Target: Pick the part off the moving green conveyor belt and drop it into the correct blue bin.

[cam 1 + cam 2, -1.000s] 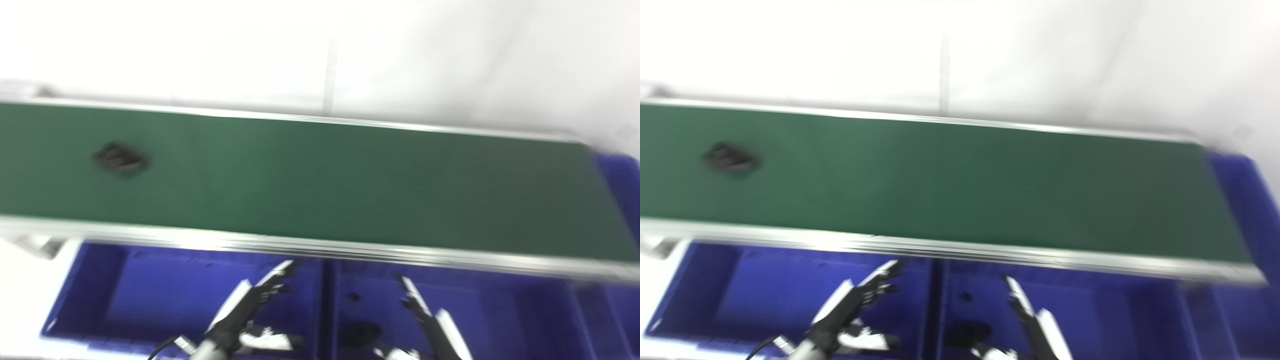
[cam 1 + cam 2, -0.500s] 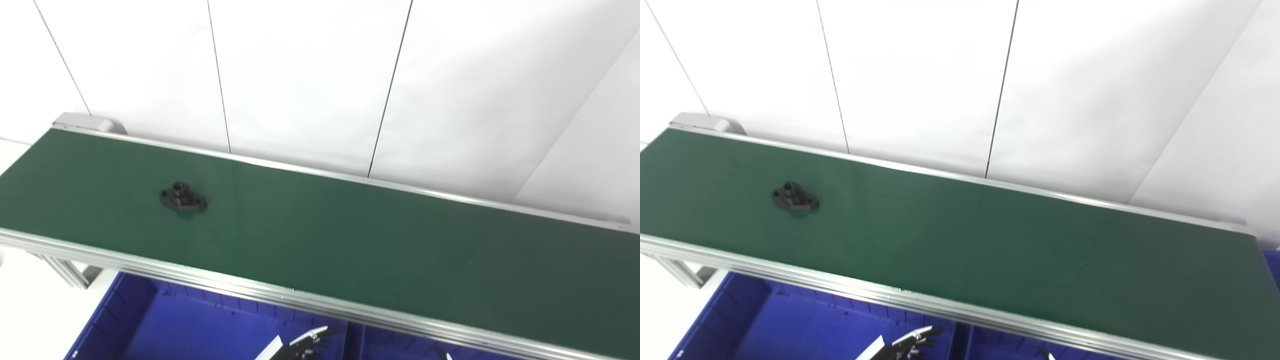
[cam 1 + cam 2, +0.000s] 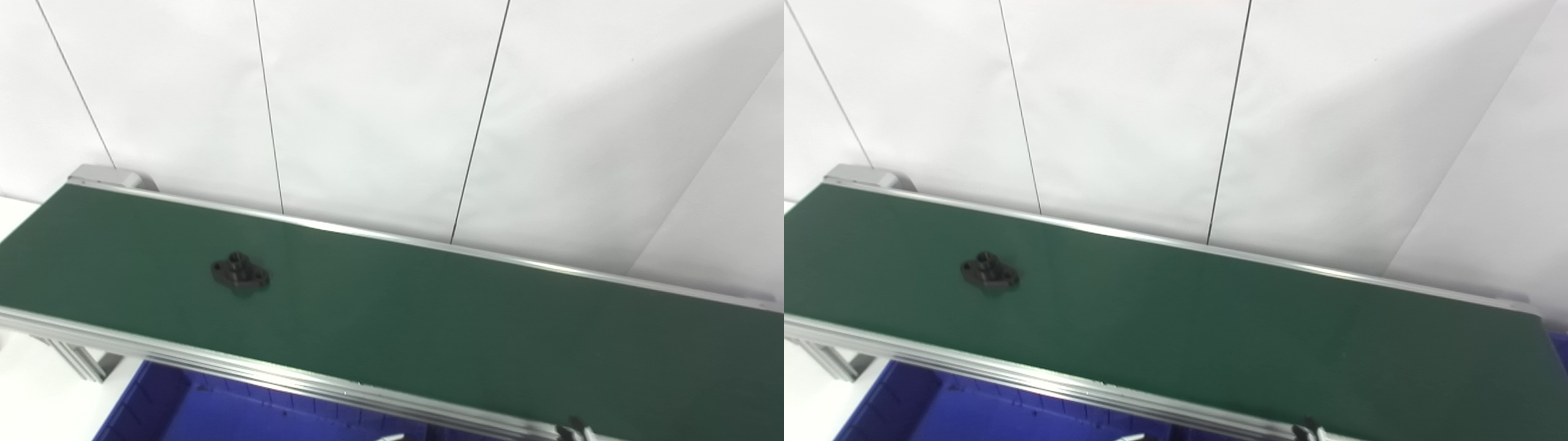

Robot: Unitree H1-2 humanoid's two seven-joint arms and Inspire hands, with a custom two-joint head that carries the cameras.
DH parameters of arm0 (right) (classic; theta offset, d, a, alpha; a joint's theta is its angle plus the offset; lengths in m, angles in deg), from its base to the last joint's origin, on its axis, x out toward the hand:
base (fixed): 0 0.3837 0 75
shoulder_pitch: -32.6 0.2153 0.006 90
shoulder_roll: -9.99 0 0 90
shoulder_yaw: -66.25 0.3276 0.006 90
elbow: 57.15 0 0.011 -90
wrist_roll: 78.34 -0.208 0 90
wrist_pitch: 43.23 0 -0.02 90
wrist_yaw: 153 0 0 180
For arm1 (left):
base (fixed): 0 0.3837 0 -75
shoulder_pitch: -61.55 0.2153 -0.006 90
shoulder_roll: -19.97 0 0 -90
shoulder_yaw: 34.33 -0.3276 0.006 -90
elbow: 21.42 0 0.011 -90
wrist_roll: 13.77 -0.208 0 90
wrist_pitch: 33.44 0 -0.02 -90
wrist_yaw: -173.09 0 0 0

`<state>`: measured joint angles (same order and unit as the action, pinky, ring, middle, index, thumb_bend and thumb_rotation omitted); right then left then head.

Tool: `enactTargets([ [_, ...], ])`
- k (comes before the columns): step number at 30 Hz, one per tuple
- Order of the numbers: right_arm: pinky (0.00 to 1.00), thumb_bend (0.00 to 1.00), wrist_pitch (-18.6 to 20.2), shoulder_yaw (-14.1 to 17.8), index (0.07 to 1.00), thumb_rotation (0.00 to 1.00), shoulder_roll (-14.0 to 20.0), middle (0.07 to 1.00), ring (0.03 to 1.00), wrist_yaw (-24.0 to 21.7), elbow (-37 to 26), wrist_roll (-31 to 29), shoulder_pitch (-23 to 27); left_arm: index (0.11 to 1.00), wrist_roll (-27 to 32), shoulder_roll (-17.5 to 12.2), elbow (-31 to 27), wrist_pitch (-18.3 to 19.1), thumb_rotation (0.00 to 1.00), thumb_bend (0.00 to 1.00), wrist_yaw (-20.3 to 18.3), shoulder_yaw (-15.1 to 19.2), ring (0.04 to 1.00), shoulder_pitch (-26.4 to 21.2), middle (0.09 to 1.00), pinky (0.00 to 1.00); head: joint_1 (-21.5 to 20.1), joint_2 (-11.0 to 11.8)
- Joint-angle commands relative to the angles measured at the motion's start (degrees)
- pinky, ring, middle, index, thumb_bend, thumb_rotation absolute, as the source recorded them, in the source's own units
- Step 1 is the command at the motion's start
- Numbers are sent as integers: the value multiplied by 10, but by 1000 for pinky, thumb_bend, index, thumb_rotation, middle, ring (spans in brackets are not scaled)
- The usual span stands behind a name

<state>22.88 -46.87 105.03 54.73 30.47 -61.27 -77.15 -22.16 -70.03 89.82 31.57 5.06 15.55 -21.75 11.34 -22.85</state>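
Left eye view, part (image 3: 240,274) on belt (image 3: 429,318), well apart from fingers (image 3: 576,429)

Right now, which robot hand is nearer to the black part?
Left. The left robot hand peeks in below-right of the black part; the right robot hand is farther right.

The conveyor belt (image 3: 429,318) is a dark, plain green with no pattern. Its frame (image 3: 263,375) along the near and far edges is silver-grey metal with fine lines running along its length. The part (image 3: 240,273) on the left portion of the belt is black all over. Below the near edge, at the left, the bin (image 3: 184,416) is deep blue. The wall (image 3: 380,104) on the far side is white, crossed by thin dark lines. At the bottom right, small fingers (image 3: 576,429) show black with a little white.
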Motion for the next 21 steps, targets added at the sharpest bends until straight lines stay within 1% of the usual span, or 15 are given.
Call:
enactTargets([
  [1, 556, 819, -30, 12, 892, 527, 6, 744, 679, 21, -55, 10, 17, 868, 2, 1, -5, -19, 496, 936, 17, -5, 860, -11, 902, 770, 0, 0],
  [5, 539, 816, -30, 40, 866, 487, 5, 723, 654, -7, -120, 2, 36, 864, -6, 1, 0, -19, 504, 940, 34, -13, 856, -16, 895, 769, 3, 0],
  [9, 546, 811, -24, 74, 845, 421, -10, 702, 641, -58, -159, -21, 52, 866, -5, 0, 3, -19, 506, 944, 42, -20, 862, -20, 897, 779, 2, 0],
  [10, 543, 809, -13, 84, 841, 415, -16, 698, 638, -70, -170, -19, 58, 866, -6, 0, 4, -19, 508, 944, 44, -22, 863, -21, 897, 781, -2, 0],
  [12, 587, 808, 3, 102, 822, 437, -27, 672, 623, -89, -184, -10, 69, 869, -6, -2, 4, -19, 502, 939, 48, -25, 870, -22, 900, 790, -6, -1],
  [15, 612, 807, 23, 126, 816, 452, -42, 654, 618, -120, -198, 5, 87, 873, -6, -4, 4, -19, 501, 930, 49, -29, 875, -24, 904, 794, -14, -2],
  [19, 644, 822, 65, 144, 815, 487, -51, 649, 641, -171, -214, 18, 110, 871, -2, -4, 4, -19, 500, 935, 48, -28, 870, -24, 904, 781, -17, -2],
  [20, 642, 831, 78, 147, 821, 525, -51, 655, 648, -183, -219, 22, 115, 869, -3, -4, 4, -19, 504, 940, 50, -29, 867, -24, 902, 777, -17, -2],
  [21, 641, 832, 90, 149, 822, 531, -51, 656, 648, -196, -222, 30, 122, 869, -4, -4, 5, -19, 505, 941, 52, -29, 866, -25, 902, 777, -17, -2],
])
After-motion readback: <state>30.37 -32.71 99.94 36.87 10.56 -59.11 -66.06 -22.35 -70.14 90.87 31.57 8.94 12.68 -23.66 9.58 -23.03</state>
